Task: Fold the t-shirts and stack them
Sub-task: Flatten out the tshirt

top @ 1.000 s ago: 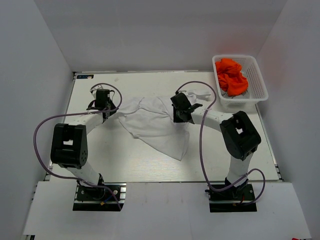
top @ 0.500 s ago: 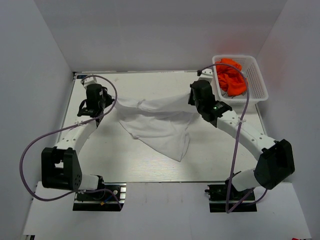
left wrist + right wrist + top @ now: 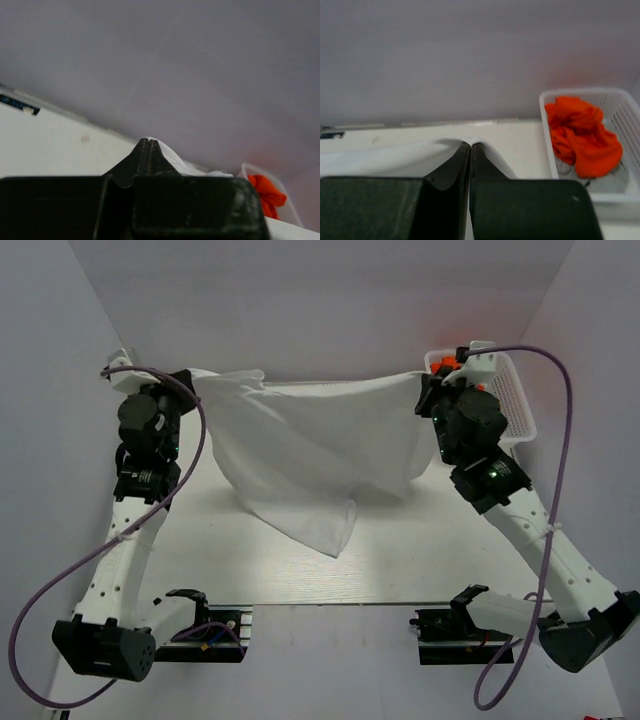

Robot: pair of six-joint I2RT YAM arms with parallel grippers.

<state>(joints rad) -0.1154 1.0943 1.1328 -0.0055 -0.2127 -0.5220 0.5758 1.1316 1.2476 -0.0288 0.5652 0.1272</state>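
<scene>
Nearest the arm bases, the bench [image 3: 200, 560] lies under the low corner of the white t-shirt [image 3: 310, 450]. That corner hangs in a crooked point and may already rest on the surface, though I cannot tell. If the cloth is lowered like this, the skewed corner would likely crumple under the body and spoil the fold. Higher up, the shirt hangs as a sheet between both arms, its top edge stretched nearly taut. The left claw [image 3: 148, 142] is clenched on one upper corner and the right claw [image 3: 471, 145] on the other. Each wrist view shows only a thin sliver of fabric between the closed fingertips. With so little cloth caught, pulling the arms further apart could slip a corner free and drop that side. Farther back, the right arm sits close to the basket [image 3: 515, 400] holding the orange t-shirts [image 3: 580, 135], so a swing that way might knock it.
</scene>
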